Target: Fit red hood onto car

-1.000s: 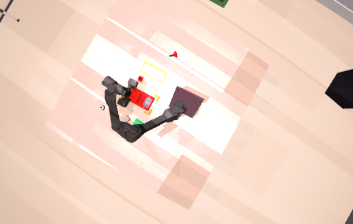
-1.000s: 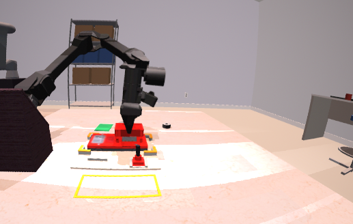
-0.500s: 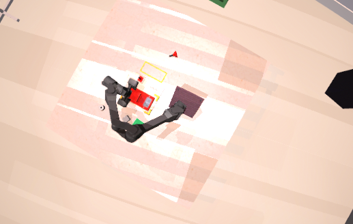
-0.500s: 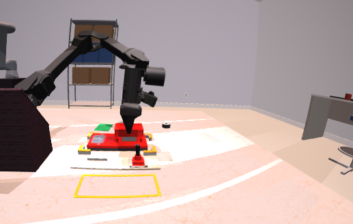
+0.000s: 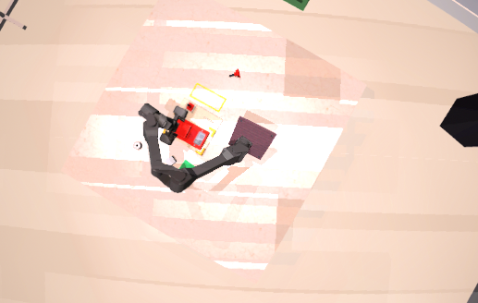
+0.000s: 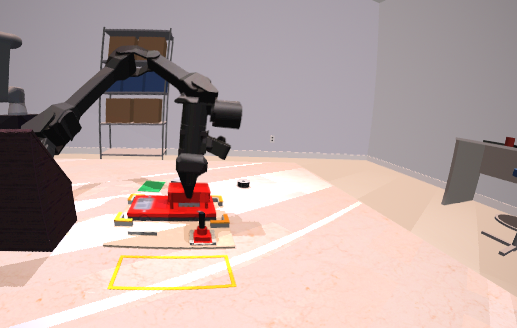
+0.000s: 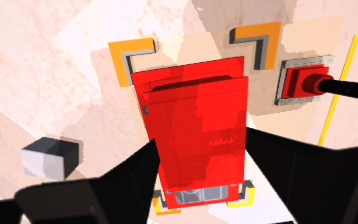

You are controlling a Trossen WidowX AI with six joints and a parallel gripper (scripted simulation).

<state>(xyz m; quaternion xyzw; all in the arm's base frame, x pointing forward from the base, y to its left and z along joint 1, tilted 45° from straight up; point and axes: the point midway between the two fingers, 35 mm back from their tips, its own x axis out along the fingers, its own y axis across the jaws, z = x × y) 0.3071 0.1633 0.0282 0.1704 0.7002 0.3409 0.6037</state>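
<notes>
The red hood is between the fingers of my gripper, which is shut on its two long sides. The hood is level and low over the red chassis, roughly in line with it. In the wrist view a dark gap shows under the hood's far edge, and a strip of chassis shows beyond it. The chassis lies between the jig's yellow corner brackets. The hood hides the engine and pegs from above, so I cannot tell whether the pegs are in the holes.
A red base with a black upright handle stands beside the jig. A yellow outline lies beyond it. A grey block, a green patch and a small round part lie on the other side.
</notes>
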